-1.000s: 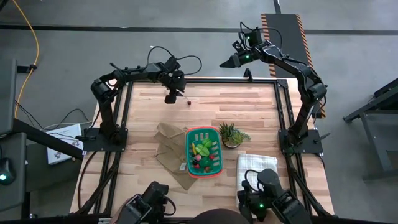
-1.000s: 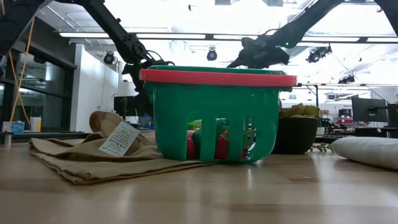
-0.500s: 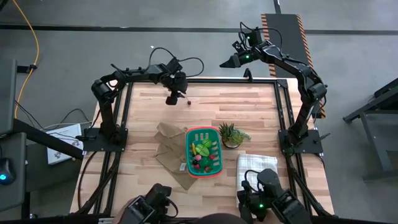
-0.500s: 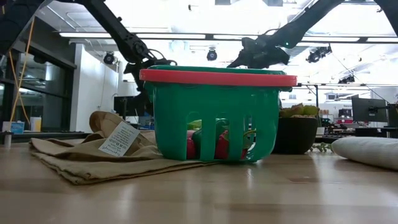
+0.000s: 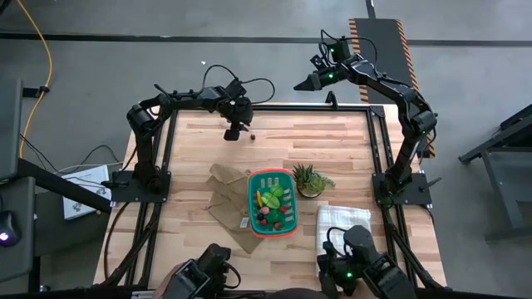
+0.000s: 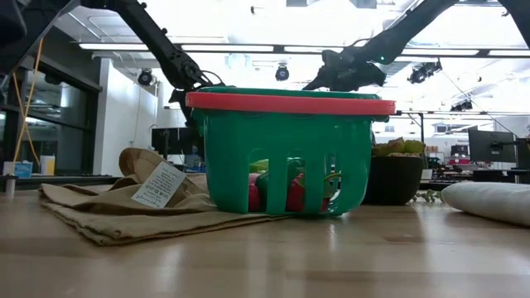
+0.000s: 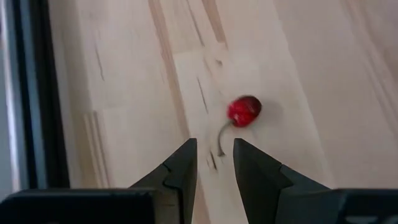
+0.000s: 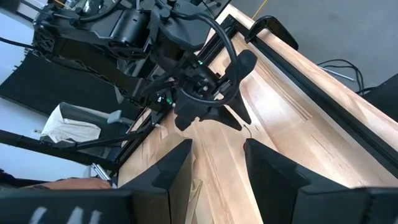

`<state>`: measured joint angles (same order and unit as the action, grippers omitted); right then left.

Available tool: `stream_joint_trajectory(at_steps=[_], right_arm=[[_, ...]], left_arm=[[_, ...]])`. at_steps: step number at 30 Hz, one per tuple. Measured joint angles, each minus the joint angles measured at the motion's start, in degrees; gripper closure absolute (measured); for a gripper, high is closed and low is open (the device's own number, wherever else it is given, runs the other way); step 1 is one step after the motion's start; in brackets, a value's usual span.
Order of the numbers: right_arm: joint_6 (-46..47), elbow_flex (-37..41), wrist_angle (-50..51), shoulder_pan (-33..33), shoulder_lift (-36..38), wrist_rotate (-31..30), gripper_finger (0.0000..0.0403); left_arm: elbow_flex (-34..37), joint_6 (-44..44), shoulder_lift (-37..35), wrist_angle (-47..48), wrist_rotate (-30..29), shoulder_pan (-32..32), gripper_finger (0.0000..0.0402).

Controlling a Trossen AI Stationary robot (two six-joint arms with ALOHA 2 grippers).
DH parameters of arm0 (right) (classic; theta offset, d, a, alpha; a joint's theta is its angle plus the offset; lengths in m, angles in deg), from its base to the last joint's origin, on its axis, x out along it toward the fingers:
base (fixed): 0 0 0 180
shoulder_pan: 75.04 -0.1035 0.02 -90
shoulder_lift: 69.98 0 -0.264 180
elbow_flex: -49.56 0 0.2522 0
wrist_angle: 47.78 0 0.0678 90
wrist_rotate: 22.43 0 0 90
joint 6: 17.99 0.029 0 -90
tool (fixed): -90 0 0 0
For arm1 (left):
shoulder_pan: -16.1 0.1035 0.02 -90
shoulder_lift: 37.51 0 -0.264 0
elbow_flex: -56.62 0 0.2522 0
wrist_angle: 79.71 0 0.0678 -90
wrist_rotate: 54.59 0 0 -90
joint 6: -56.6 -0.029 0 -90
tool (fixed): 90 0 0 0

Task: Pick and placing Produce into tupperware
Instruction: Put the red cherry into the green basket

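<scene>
A small red cherry (image 7: 244, 111) with a thin stem (image 7: 221, 135) lies on the bare wood near the table's far edge (image 5: 252, 137). My left gripper (image 7: 214, 152) is open and hovers just above and to the left of it (image 5: 235, 131), fingers pointing down, touching nothing. The teal tupperware with an orange rim (image 5: 252, 203) (image 6: 290, 103) stands at the table's middle, holding green, yellow and red produce (image 5: 271, 206). My right gripper (image 8: 217, 146) is open and waits in the air beyond the table's far edge (image 5: 301, 85).
A brown cloth lies under and left of the tupperware. A spiky potted plant (image 5: 309, 180) stands at its right, and a white checked cloth (image 5: 342, 220) lies near the right near corner. Bare wood surrounds the cherry.
My left gripper has moved a little toward the table's right, closing on the cherry, with its fingers kept open. The cherry, the tupperware and my right arm have stayed where they were.
</scene>
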<state>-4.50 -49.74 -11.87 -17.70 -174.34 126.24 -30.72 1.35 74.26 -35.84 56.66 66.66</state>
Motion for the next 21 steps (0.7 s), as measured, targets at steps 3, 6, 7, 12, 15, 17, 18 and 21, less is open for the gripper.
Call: stream_joint_trajectory(at_steps=[3,6,7,12,15,17,18,21], right_arm=[[-0.02,0.0,0.19,0.0,0.0,0.0,0.0265],[-0.38,0.0,0.32,0.0,0.0,0.0,0.0265],[-0.44,0.0,0.32,0.0,0.0,0.0,0.0265],[-0.48,0.0,0.3,0.0,0.0,0.0,0.0265],[-0.48,0.0,0.3,0.0,0.0,0.0,0.0265],[-0.5,0.0,0.3,0.0,0.0,0.0,0.0265],[-0.48,0.0,0.3,0.0,0.0,0.0,0.0265],[-0.5,0.0,0.3,0.0,0.0,0.0,0.0265]], left_arm=[[0.0,0.0,0.34,-0.45,0.18,0.01,0.031],[0.0,0.0,1.01,0.2,0.18,0.04,0.0309],[0.0,0.05,1.2,0.43,0.23,0.04,0.0309],[0.01,0.22,1.44,-0.24,0.5,-0.01,0.0309],[0.02,0.26,1.84,-0.1,0.75,0.02,0.0309],[0.02,0.26,1.86,-0.12,0.86,0.04,0.0309],[0.02,0.26,1.86,-0.28,0.98,0.04,0.0309],[0.02,0.26,1.86,-0.3,1.16,0.04,0.0309]])
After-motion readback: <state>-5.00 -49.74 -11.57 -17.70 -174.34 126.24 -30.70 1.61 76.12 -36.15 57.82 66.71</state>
